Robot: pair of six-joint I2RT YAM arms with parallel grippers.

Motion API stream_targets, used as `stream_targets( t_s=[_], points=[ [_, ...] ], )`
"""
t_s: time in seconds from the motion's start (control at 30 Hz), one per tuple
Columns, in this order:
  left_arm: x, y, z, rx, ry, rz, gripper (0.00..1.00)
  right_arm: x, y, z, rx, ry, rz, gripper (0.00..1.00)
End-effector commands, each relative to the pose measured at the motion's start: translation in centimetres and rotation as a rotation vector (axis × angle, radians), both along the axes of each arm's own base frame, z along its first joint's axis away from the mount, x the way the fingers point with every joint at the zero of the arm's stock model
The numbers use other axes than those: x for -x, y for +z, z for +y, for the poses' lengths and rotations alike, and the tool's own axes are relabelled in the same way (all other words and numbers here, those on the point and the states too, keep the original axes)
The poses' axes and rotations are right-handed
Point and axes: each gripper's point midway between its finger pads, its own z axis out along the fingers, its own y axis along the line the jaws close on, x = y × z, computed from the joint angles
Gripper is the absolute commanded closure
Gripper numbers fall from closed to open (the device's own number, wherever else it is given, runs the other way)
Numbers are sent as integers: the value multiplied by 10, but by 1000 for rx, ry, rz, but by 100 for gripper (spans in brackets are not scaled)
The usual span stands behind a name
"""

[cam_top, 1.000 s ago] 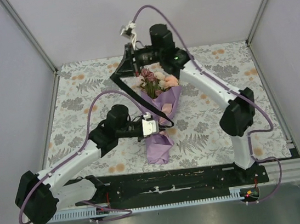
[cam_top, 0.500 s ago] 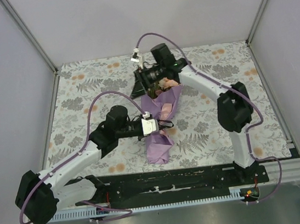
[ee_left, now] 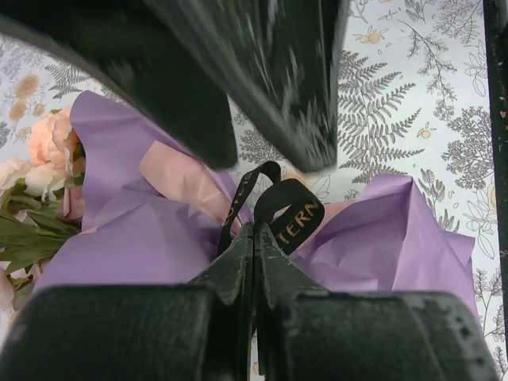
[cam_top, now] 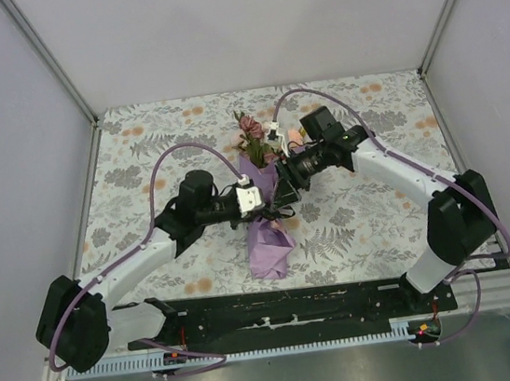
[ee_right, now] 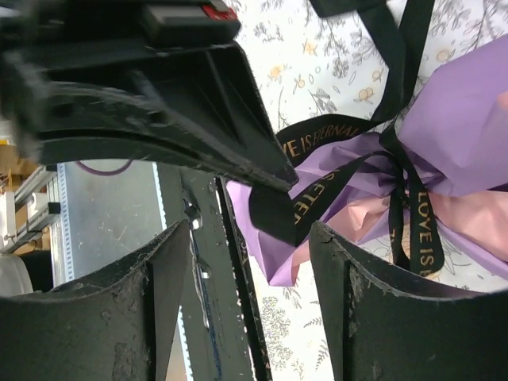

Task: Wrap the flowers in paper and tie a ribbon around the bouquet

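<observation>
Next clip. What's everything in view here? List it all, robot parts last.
flowers: one bunch, pink and peach, poking out of the paper's far end
paper: one sheet, lilac outside, pink inside, wrapped round the stems
ribbon: one, black with gold lettering, round the wrap's waist
tablecloth: one, grey-orange floral print, under everything
cables: two, purple, arching left and right of the paper
left hand: one, black, shut on the ribbon
right hand: one, black, open, beside the wrap
</observation>
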Motion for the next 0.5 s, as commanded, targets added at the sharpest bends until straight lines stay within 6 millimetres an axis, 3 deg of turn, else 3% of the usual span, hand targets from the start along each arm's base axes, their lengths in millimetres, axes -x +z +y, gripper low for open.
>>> stream_targets(
  t_s=[0.0,0.17,0.23,0.33,0.37,0.4,0.43,0.47],
  points=[
    [-10,27,-9,58,-21,-54,98,-9,-26,14,50,9,-40,31],
    [-16,32,-7,61,-9,-68,98,-18,-46,17,103,-12,-34,36],
    [-17,32,-5,57,-5,-71,98,-19,-45,19,98,-8,-35,50],
    [-19,31,-3,50,3,-65,98,-21,-40,22,81,-13,-42,92],
    [-20,30,-2,40,9,-59,96,-21,-37,22,75,-16,-46,100],
    [-21,32,1,34,23,-47,86,-23,-35,23,69,-16,-53,100],
    [-21,32,8,16,38,-24,67,-23,-34,23,69,-17,-52,100],
    [-23,32,21,-5,63,10,56,-23,-34,23,71,-19,-53,100]
  ],
)
